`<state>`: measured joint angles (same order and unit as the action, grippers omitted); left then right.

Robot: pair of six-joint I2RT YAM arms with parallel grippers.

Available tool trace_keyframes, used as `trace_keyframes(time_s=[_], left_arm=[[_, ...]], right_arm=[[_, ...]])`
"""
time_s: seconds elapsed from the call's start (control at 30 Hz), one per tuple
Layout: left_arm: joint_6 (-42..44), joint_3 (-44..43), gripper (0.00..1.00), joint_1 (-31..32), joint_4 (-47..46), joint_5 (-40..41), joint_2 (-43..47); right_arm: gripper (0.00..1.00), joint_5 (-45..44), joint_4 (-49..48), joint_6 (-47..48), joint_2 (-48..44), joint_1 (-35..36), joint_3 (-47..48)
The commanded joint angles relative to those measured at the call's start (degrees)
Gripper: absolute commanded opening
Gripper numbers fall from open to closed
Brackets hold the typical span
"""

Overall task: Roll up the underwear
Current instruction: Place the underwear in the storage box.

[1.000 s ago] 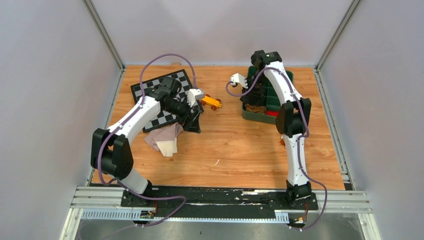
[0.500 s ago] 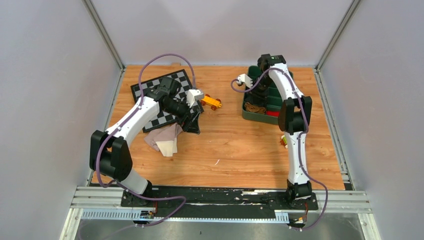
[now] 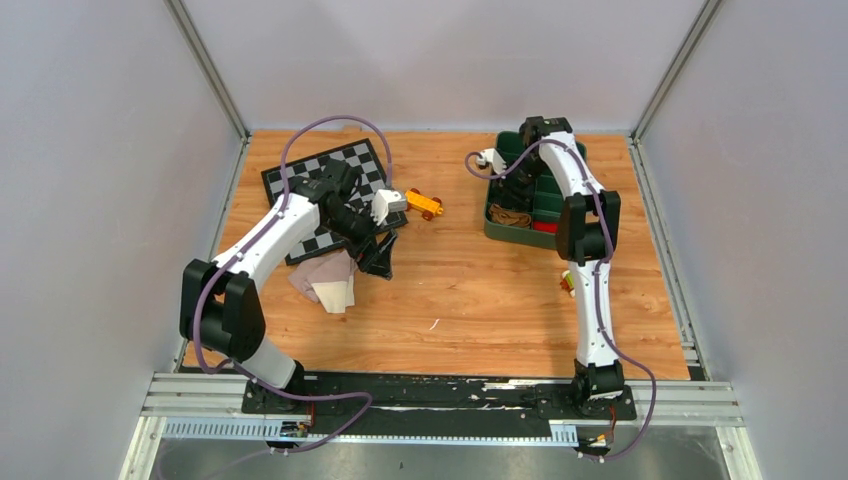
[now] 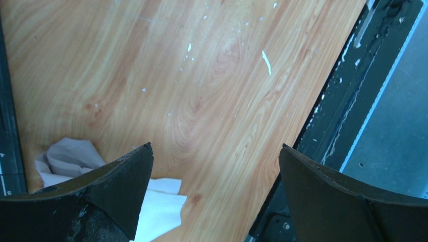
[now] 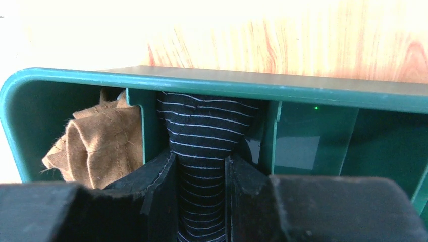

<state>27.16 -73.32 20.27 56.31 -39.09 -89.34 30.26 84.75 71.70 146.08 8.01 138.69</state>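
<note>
A rolled black underwear with thin white stripes (image 5: 202, 131) stands in the middle compartment of the green bin (image 5: 303, 93), and my right gripper (image 5: 200, 171) is shut on it. The tan-brown underwear (image 5: 96, 146) lies bunched in the compartment to its left; from above it shows as the tan-brown underwear (image 3: 512, 216) at the bin's near end. The pale pink-beige underwear (image 3: 325, 280) lies crumpled on the table by the mat. My left gripper (image 3: 379, 256) hovers just right of it, wide open; the left gripper (image 4: 214, 151) holds nothing, with pale cloth (image 4: 156, 206) by its left finger.
A checkerboard mat (image 3: 300, 175) lies at the back left, with an orange toy car (image 3: 424, 204) to its right. The green bin (image 3: 490, 228) sits at the back right with a red item (image 3: 545, 226) inside. A small red-yellow object (image 3: 567, 283) lies by the right arm.
My right gripper has moved down into the bin with the black underwear. My left gripper has swung a little toward the near side, off the mat's edge.
</note>
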Motion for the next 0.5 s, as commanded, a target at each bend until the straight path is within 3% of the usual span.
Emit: trace_keyframes(time_s=[0.0, 0.47], left_arm=[[3.78, -1.19, 1.0, 0.03, 4.56, 1.09, -0.36], [3.57, 0.0, 1.0, 0.03, 2.02, -3.35, 1.68]], right_arm=[[0.03, 1.46, -3.45, -0.41, 5.35, -0.9, -2.07], [0.52, 0.79, -7.03, -7.34, -8.04, -2.0, -3.91]])
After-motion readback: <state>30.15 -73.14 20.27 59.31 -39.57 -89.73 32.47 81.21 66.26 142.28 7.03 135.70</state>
